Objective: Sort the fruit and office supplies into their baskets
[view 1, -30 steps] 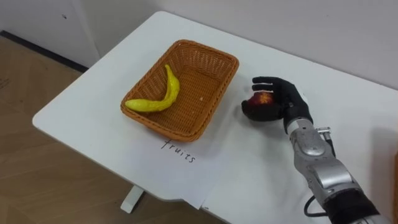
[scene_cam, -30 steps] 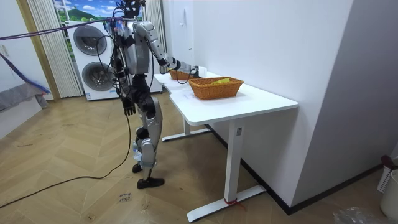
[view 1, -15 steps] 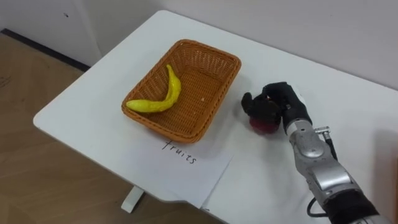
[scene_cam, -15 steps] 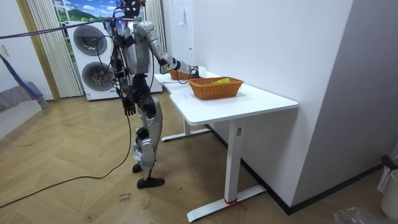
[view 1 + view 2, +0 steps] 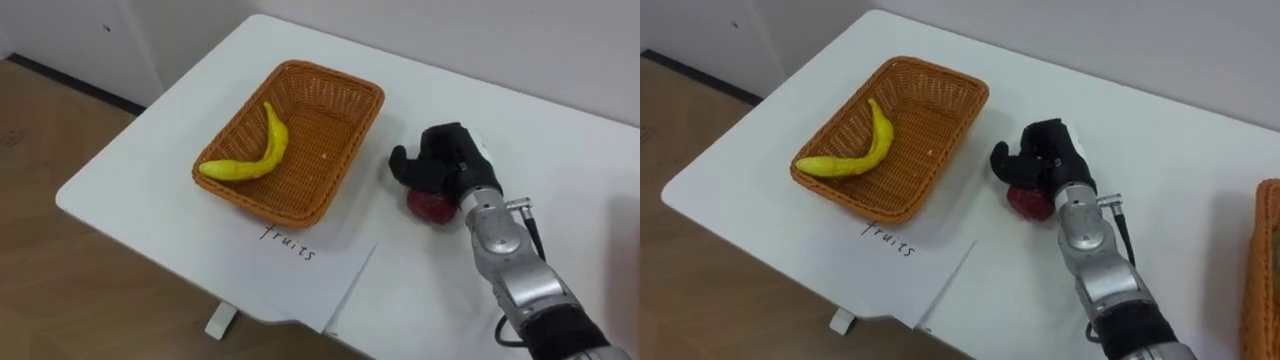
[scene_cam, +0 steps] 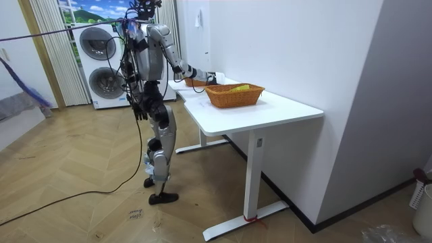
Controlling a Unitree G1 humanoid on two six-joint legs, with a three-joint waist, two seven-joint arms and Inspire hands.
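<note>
A red apple (image 5: 430, 207) lies on the white table (image 5: 130, 180) just right of the brown wicker basket (image 5: 355, 160). My right hand (image 5: 445, 165) sits over the apple with its dark fingers curled round the top of it; the lower part of the apple shows beneath the hand. A yellow banana (image 5: 250, 166) lies in the basket's left half. In the room view my left hand (image 6: 138, 111) hangs down beside my hip, away from the table.
A sheet of paper (image 5: 300, 275) with handwriting lies in front of the basket at the table's near edge. A second wicker basket (image 5: 1265, 270) stands at the far right. I stand at the table's end, washing machines (image 6: 98, 64) behind me.
My right hand, open behind the apple a second ago, has moved across over it and curled its fingers round it. The banana and basket have not moved.
</note>
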